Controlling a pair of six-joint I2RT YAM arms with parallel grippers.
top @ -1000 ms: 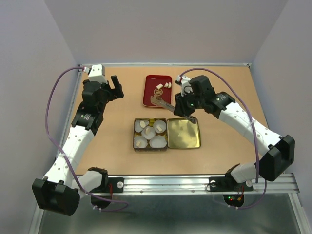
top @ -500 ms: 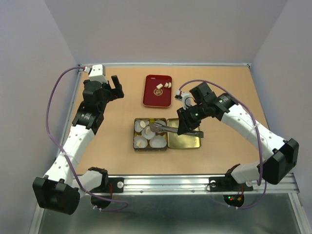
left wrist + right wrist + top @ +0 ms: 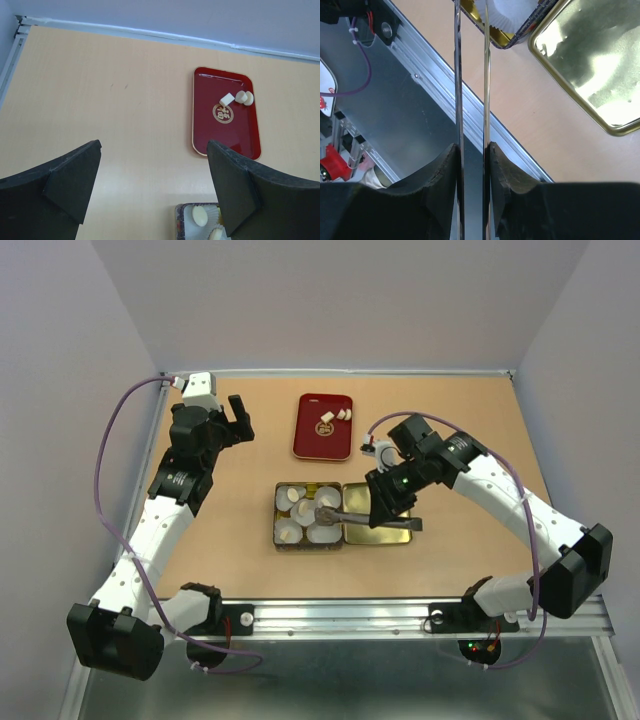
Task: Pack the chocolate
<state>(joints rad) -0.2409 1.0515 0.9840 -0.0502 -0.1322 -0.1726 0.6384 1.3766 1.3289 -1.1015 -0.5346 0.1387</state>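
Three cream-white chocolate pieces (image 3: 334, 417) lie on a red tray (image 3: 322, 445); the left wrist view shows them too (image 3: 236, 98). An open tin (image 3: 277, 517) holds several white paper cups, some with a chocolate (image 3: 291, 496) inside. My right gripper (image 3: 385, 508) is shut on long metal tweezers (image 3: 348, 515), whose tips reach over the tin's cups. In the right wrist view the tweezers (image 3: 457, 75) run up past a paper cup (image 3: 512, 12), and their tips are out of frame. My left gripper (image 3: 238, 418) is open and empty, left of the tray.
The tin's gold lid (image 3: 378, 515) lies open to the right of the cups, and shows in the right wrist view (image 3: 592, 65). A metal rail (image 3: 420, 612) runs along the table's near edge. Walls enclose the back and both sides.
My right gripper has carried the tweezers from the red tray down to the tin, and the tips now hang over the cups. The left arm has not moved.
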